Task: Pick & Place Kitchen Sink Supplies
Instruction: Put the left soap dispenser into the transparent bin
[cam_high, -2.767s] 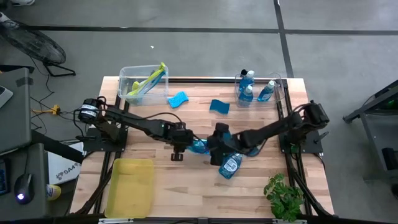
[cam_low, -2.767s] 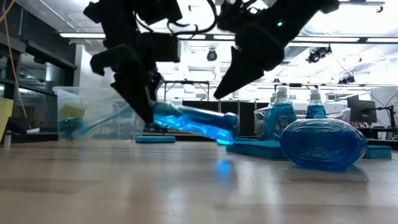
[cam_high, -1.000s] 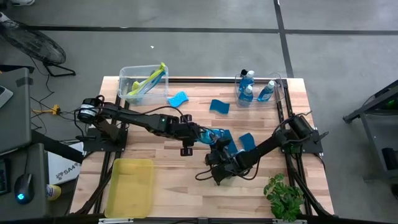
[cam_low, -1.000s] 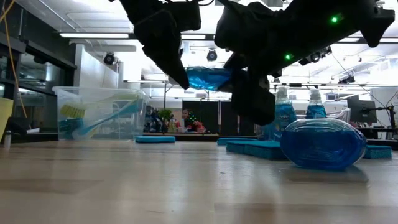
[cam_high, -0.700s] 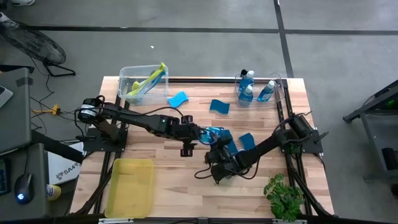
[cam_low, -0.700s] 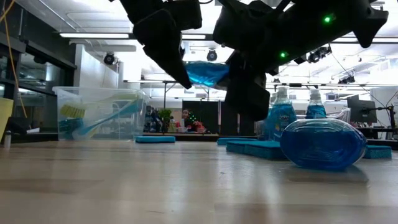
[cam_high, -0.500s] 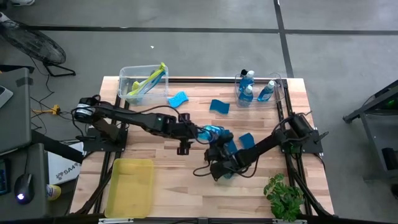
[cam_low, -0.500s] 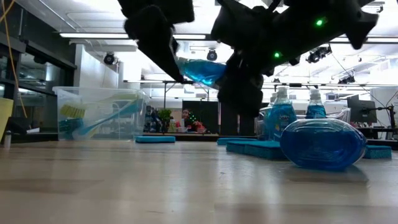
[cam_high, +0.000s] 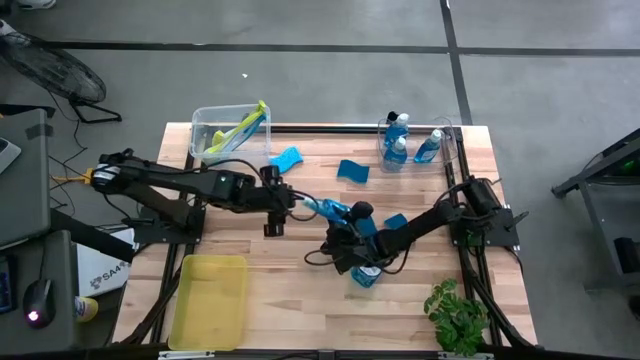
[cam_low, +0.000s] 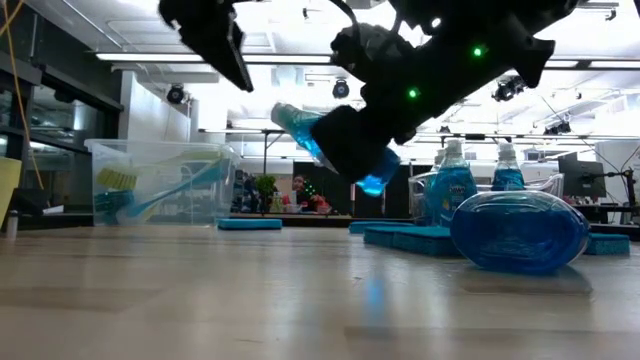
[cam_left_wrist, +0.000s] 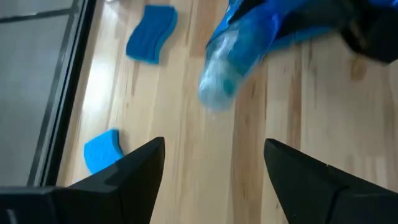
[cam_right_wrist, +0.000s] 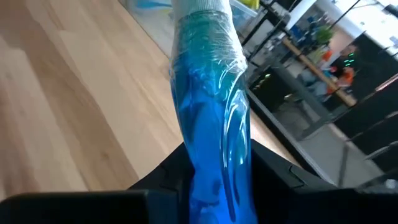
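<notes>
A small clear bottle of blue dish soap (cam_high: 328, 210) hangs in the air over the table's middle, shut in my right gripper (cam_high: 345, 230). In the low view this bottle (cam_low: 330, 145) is slanted, cap end up. My left gripper (cam_high: 290, 203) is open and stands just left of the cap, apart from it; in its wrist view the cap end (cam_left_wrist: 217, 93) floats ahead of the open fingers. A second soap bottle (cam_high: 366, 273) lies on its side on the table. Four blue sponges (cam_high: 285, 158) (cam_high: 352, 171) (cam_high: 396, 222) lie flat. My right gripper pinches the lifted bottle's body (cam_right_wrist: 211, 149) between its two fingers, toward the base end. The fingers come from the table's right, and the bottle runs on ahead of them with its white cap (cam_right_wrist: 199, 9) pointing toward the left arm. It is clear of the table and tilted.
A clear bin (cam_high: 215, 128) at the far left holds a yellow-green brush (cam_high: 245, 125). Another clear bin (cam_high: 450, 140) at the far right holds three soap bottles (cam_high: 398, 140). A yellow tray (cam_high: 210, 300) sits at the near left, a green plant (cam_high: 455, 315) at the near right.
My left gripper held the bottle's cap end a second ago; it has let go and drawn back toward the table's left. The bottle stays with my right gripper, which has shifted slightly toward the far edge. The bottle has tipped from nearly level to slanted, cap end high.
</notes>
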